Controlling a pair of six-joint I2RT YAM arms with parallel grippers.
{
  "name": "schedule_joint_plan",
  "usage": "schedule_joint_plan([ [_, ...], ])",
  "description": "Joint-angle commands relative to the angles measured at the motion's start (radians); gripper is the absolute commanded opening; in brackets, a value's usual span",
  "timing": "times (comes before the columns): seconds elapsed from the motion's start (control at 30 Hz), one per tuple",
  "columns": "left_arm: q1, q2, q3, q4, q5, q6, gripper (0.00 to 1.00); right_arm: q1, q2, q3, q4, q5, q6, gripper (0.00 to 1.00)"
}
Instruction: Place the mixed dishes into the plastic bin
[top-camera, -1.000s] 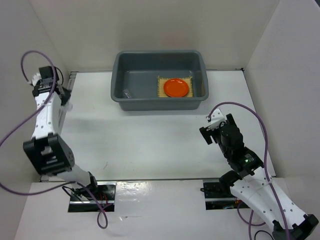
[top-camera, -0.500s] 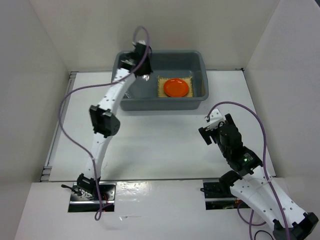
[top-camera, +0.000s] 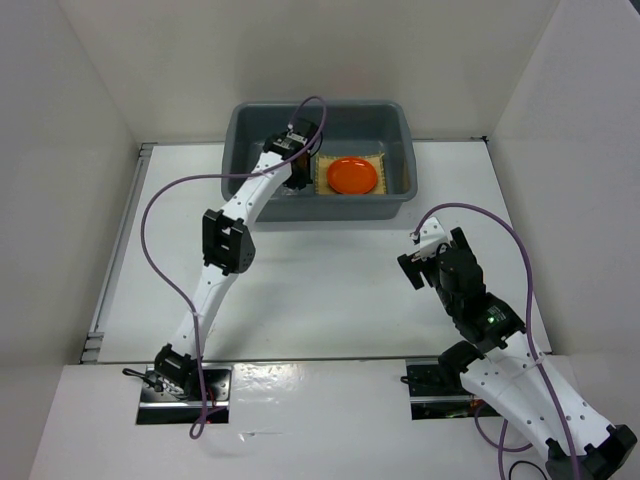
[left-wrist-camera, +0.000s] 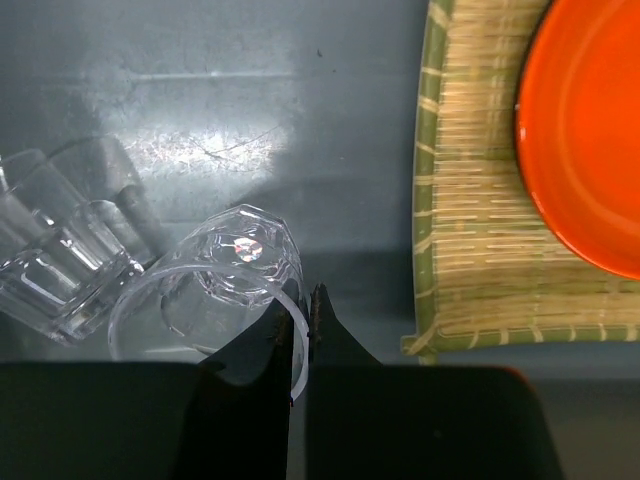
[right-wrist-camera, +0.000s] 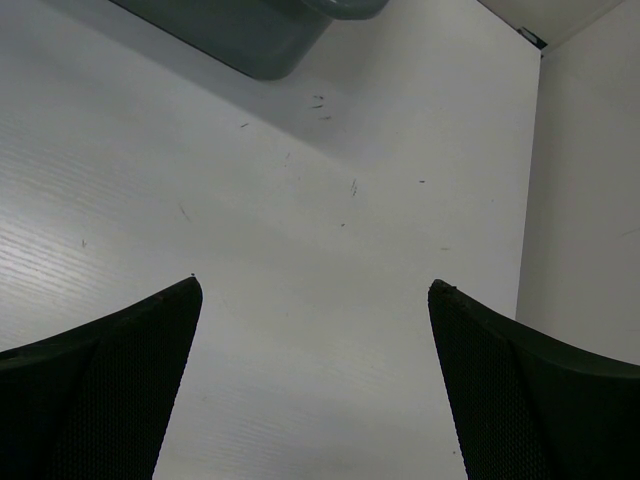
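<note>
A clear cup lies tipped on the floor of the plastic bin. Its lower rim is cut off by the dark body of the left gripper, whose jaws are pinched almost together on that rim. From the overhead camera the cup is hidden under the left arm. A second clear cup lies on its side just beside it to the left, partly out of frame. To the right in the bin, the square yellow woven mat carries the small round orange plate, both cropped by the wrist view's edge. The right gripper hangs over the white surface near the bin, jaws spread wide. Half a second earlier the left arm was at the bin's far-left corner; it now sits beside the mat. The right arm has not moved.
</note>
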Motion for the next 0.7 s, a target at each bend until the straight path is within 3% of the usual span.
schedule_joint_plan([
  [0.0,0.0,0.019,0.023,-0.018,0.021,0.013,0.0,0.008,-0.001,-0.003,0.057,0.013,0.01,0.98],
  [0.17,0.0,0.037,0.012,-0.009,0.056,0.013,0.0,0.008,-0.001,-0.003,0.057,0.013,0.01,0.98],
  [0.3,0.0,0.046,0.0,-0.009,0.067,0.013,0.14,0.008,-0.001,-0.003,0.057,0.013,0.01,0.98],
  [0.37,0.0,0.046,0.0,-0.009,0.067,0.013,0.36,0.008,-0.001,-0.003,0.057,0.013,0.01,0.98],
  [0.43,0.0,0.037,0.012,-0.009,0.057,0.013,0.48,0.008,-0.001,-0.003,0.057,0.013,0.01,0.98],
  [0.53,0.0,0.0,0.058,-0.009,0.047,0.013,0.76,0.008,-0.001,-0.003,0.057,0.013,0.01,0.98],
  [0.57,0.0,-0.012,0.069,-0.009,0.038,0.013,0.95,0.008,-0.001,-0.003,0.057,0.013,0.01,0.98],
  [0.6,0.0,-0.038,0.081,-0.018,0.028,0.013,1.0,0.008,-0.001,-0.003,0.057,0.013,0.01,0.98],
  [0.67,0.0,-0.088,0.12,-0.018,0.018,0.013,1.0,0.008,-0.001,-0.003,0.057,0.013,0.01,0.98],
])
